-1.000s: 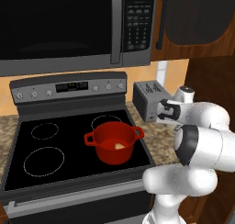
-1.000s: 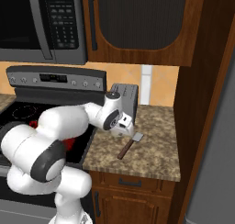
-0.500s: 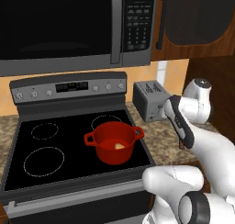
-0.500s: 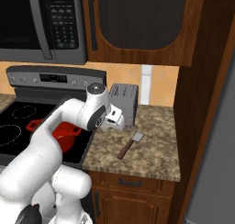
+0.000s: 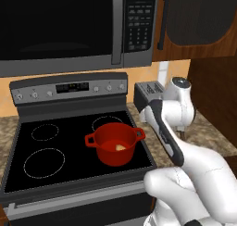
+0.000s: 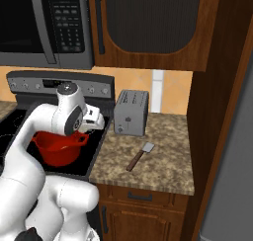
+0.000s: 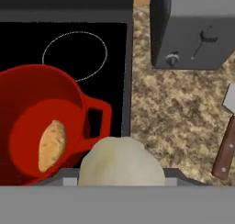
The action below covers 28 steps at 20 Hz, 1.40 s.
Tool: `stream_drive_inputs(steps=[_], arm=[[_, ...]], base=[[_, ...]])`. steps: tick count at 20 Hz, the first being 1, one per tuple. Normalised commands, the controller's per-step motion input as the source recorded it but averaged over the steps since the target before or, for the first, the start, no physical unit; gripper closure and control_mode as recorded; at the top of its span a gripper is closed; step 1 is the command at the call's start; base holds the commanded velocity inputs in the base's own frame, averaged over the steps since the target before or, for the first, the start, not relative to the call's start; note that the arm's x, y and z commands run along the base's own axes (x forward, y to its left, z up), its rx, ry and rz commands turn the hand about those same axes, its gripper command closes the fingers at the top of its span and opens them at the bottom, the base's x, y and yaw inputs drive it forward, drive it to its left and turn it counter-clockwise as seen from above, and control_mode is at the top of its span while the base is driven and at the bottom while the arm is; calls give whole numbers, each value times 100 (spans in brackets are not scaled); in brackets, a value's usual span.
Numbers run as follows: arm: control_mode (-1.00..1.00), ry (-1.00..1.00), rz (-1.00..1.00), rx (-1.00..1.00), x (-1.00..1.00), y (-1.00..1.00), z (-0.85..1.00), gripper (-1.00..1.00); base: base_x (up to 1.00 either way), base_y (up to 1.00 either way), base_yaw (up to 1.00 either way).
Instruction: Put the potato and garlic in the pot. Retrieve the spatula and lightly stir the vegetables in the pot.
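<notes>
A pale whitish garlic (image 7: 121,161) sits at the bottom of the hand view, and my gripper (image 7: 121,175) is shut on it, its fingertips hidden behind the bulb. The garlic hangs over the stove's right edge, just right of the red pot (image 7: 41,122). Inside the pot lies the tan potato (image 7: 50,145). The left base view has the pot (image 5: 115,144) on the front right burner with the potato (image 5: 120,147) in it. From the right base view my gripper (image 6: 98,122) is beside the pot (image 6: 59,146). On the granite counter lies the spatula (image 6: 139,155), also at the right edge of the hand view (image 7: 227,145).
A grey toaster (image 6: 131,112) stands at the back of the counter, right of the black stovetop (image 5: 46,151). A microwave (image 5: 60,26) hangs above the stove. A tall wooden cabinet wall (image 6: 217,111) closes the counter's right side.
My arm has swung left from above the counter near the spatula to the stove's right edge beside the pot, carrying the garlic. Pot, potato and spatula have stayed put.
</notes>
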Motion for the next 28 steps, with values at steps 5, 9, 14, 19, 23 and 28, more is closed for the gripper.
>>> stream_drive_inputs(steps=[5,9,14,19,23,28], arm=[[-100,20,24,-14,1,100,-2,100],[-100,25,8,-14,41,99,-41,100],[-100,11,1,-1,54,63,-61,100],[-100,2,0,1,27,22,-55,100],[-100,0,0,5,22,0,-39,100],[-100,0,0,4,13,0,-37,-100]], base=[[0,0,0],[0,0,0],[0,0,0],[0,0,0],[0,0,0],[0,0,0]])
